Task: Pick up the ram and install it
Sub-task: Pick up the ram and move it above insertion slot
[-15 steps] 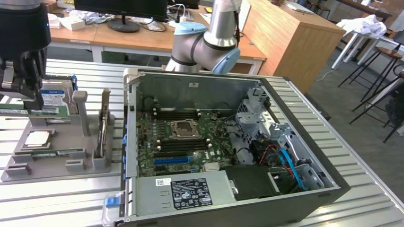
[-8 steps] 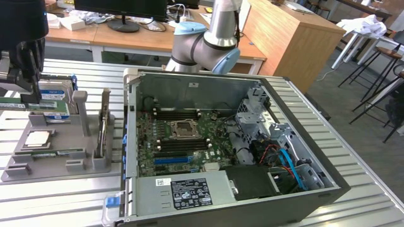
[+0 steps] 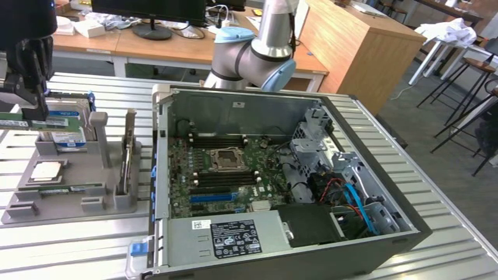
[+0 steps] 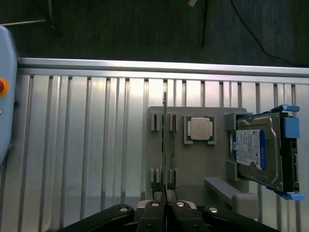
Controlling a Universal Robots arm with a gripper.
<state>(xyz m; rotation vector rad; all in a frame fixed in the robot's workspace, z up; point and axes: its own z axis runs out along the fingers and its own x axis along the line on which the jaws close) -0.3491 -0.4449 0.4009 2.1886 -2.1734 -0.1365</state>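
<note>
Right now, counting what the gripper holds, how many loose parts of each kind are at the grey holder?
ram, one held in the gripper: 2
processor: 1
hard drive: 1
thin board standing on edge: 1
Total: 5
A dark strip lying beside the processor is the second ram.

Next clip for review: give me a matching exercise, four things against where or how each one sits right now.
Things:
1 ram
2 processor
3 hard drive
4 computer case

States:
A open, motherboard showing
B flat in a square recess of the grey holder
C held edge-on in the gripper
D framed by blue brackets

Pairs: 1-C, 2-B, 3-D, 4-A
</note>
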